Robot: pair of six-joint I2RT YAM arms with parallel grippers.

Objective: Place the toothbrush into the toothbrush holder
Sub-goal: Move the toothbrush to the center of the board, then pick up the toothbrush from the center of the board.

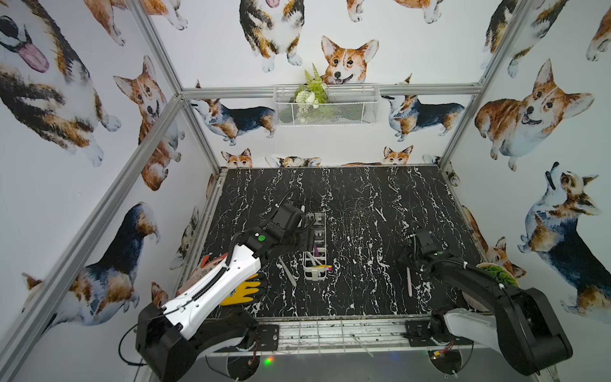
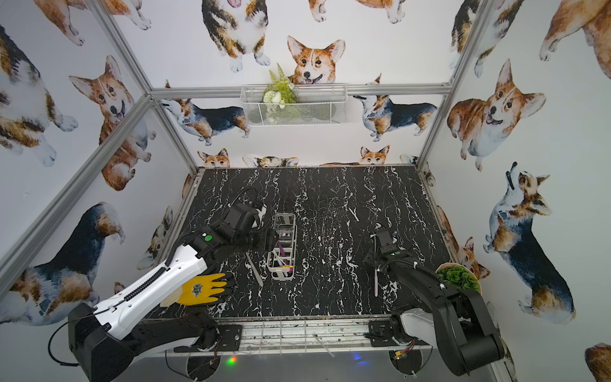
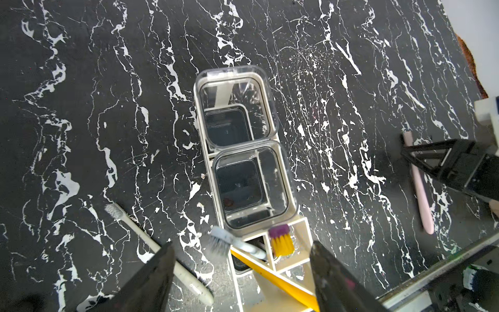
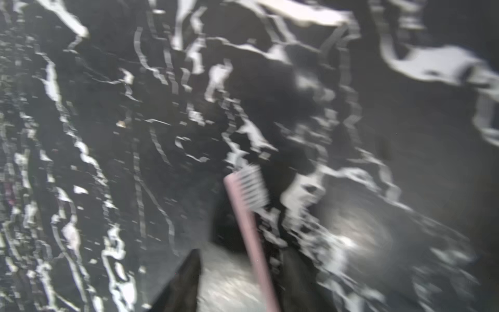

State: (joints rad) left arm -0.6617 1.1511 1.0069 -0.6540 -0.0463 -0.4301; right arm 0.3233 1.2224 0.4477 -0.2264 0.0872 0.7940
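Note:
A pink toothbrush lies on the black marble table at the right. My right gripper is down over its head end. The handle runs between the fingers, with bare table showing on one side; this view is blurred. The toothbrush holder stands left of centre. Its near compartments hold a yellow-handled brush and a purple-headed one. My left gripper hovers open above that end, holding nothing. A white toothbrush lies on the table beside the holder.
A yellow glove lies under my left arm near the front left. A bowl with a green plant sits at the right edge. A white wire basket with flowers hangs on the back wall.

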